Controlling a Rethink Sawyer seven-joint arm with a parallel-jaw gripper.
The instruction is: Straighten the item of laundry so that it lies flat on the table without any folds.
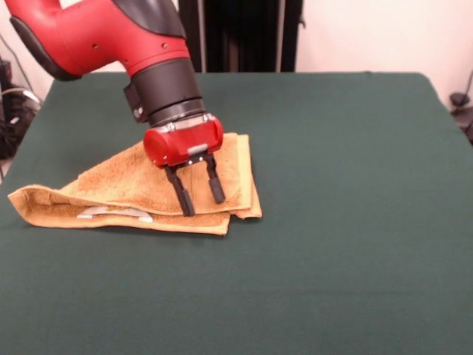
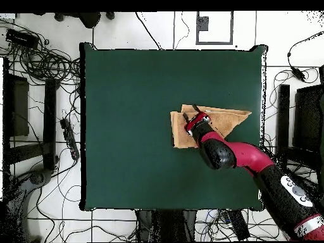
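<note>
— Where's the towel (image 1: 140, 194) now?

— On the green table (image 1: 347, 185), toward the front view's left and still doubled over: a slanting upper layer lies on a lower one, the white label (image 1: 114, 214) shows along the near edge, and one corner trails off to the far left.

— And your gripper (image 1: 199, 196)?

— Spread apart and holding nothing (both black fingers (image 1: 180, 194) are plainly separate), tips down on or just above the folded layers near their right-hand end.

— How do you do this step well?

— I think I should close on the top layer only, right at its loose edge, lift just enough to clear the lower cloth, then draw it outward over bare table. Pinching both layers would merely drag the whole towel along.
</note>
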